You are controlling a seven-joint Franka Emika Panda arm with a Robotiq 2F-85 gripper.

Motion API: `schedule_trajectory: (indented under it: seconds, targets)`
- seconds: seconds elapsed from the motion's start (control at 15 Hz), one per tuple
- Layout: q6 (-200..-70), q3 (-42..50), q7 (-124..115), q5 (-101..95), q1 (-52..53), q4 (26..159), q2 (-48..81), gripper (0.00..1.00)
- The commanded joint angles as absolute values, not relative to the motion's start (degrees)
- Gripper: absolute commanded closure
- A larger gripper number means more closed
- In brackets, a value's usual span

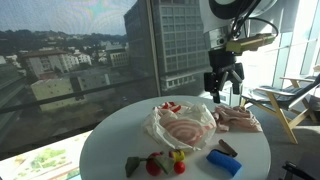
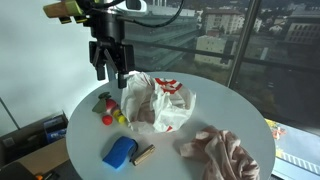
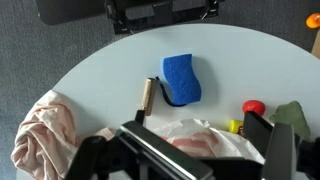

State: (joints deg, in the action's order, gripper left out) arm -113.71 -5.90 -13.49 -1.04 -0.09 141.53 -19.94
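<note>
Hovering above the round table (image 1: pixel 110 140), the gripper (image 2: pixel 110 76) is found with its jaws spread wide and nothing between them. No contact with any article is observed.

Progress: every article is recorded as lying on the tabletop. No grasp has been made and nothing is raised, so the handling is judged to be at its outset, with all of it outstanding.

Location of articles: the crumpled plastic bag (image 2: pixel 160 100), white with red print, lies near the middle of the table and is the article nearest beneath the gripper. In the wrist view it is seen directly below the fingers. A pink cloth (image 2: pixel 220 150) is bunched beside the bag. A blue sponge (image 3: pixel 181 78) is noted near the table edge, with a short brown stick (image 3: pixel 146 97) just beside it. Small toy fruits (image 2: pixel 108 110) are grouped close to the bag's other side.

Pose: the arm is brought in from above, the wrist is held upright, and the fingers are pointed straight down, well clear of the surface.
</note>
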Motion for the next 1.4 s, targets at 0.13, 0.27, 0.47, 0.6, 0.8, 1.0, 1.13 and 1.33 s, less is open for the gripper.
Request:
schedule_trajectory:
  seconds: [0.13,0.27,0.47,0.6,0.8,1.0,1.13,1.33]
  targets:
    - [-113.6,-5.5,-13.6,-1.2,0.3,141.5,-19.9,0.0]
    - [-116.7,-6.7,-14.8,-0.8,1.3,141.9,-17.9,0.0]
    - [-122.8,-9.0,-15.9,-1.6,3.3,140.4,-13.4,0.0]
    - [-128.3,-11.2,-17.9,-4.0,4.4,138.5,-8.2,0.0]
    - [-134.0,-13.3,-21.3,-8.5,6.1,134.1,0.3,0.0]
    - [-136.4,-13.1,-22.6,-12.6,8.7,127.9,8.8,0.0]
    - [-136.7,-12.6,-19.0,-10.3,10.5,123.5,14.3,0.0]
    - [-136.6,-12.3,-15.9,-7.3,11.9,118.1,20.6,0.0]
